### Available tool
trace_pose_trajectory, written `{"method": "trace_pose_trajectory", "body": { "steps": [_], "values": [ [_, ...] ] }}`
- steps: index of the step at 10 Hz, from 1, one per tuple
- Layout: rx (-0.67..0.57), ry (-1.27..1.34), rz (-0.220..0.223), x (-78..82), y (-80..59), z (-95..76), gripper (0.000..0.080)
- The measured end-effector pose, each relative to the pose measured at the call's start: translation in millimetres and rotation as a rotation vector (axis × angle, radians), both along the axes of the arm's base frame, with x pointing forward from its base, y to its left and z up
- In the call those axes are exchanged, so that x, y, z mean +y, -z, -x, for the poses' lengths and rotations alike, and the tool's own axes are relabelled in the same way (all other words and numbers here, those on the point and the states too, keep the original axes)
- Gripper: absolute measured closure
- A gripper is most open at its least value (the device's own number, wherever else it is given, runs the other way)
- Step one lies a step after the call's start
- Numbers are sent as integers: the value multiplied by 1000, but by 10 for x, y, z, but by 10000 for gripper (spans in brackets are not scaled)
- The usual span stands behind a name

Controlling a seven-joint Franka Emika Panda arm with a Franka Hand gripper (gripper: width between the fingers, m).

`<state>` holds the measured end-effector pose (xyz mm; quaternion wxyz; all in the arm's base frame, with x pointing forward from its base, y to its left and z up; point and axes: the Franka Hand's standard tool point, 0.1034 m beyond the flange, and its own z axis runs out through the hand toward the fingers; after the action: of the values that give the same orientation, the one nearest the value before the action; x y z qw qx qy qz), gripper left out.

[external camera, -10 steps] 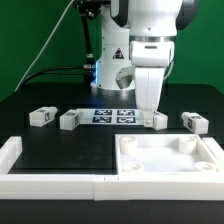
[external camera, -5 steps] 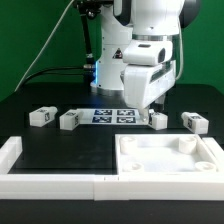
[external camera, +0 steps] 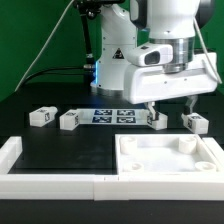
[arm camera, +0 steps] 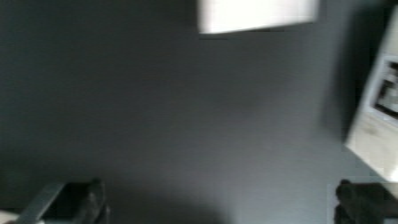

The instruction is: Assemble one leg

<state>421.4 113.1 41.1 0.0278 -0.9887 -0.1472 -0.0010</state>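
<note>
Four small white legs with tags lie in a row on the black table: two at the exterior view's left (external camera: pixel 40 116) (external camera: pixel 69 120) and two at the right (external camera: pixel 157 119) (external camera: pixel 193 122). My gripper (external camera: pixel 170 106) hangs just above and between the two right legs, turned sideways, open and empty. In the wrist view the gripper (arm camera: pixel 221 205) shows only dark fingertips (arm camera: pixel 71 200) with bare table between them. A blurred white block (arm camera: pixel 258 14) lies farther off; I cannot tell which part it is.
The large white tray panel (external camera: pixel 170 172) lies in front of the right legs. Long white border bars (external camera: pixel 55 185) run along the front and left. The marker board (external camera: pixel 112 115) lies between the leg pairs. The robot base stands behind.
The hand was upright and low over the third leg. It has swung round sideways and shifted to the exterior view's right, with the fingers spread. The legs have not moved.
</note>
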Motion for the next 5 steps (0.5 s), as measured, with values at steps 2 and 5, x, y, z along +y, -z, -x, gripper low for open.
{"method": "trace_pose_trajectory", "body": {
  "steps": [2,5],
  "values": [
    [4,-10,-6,305,2,82,150],
    [17,-42,-7,432,32,142,150]
  ]
}}
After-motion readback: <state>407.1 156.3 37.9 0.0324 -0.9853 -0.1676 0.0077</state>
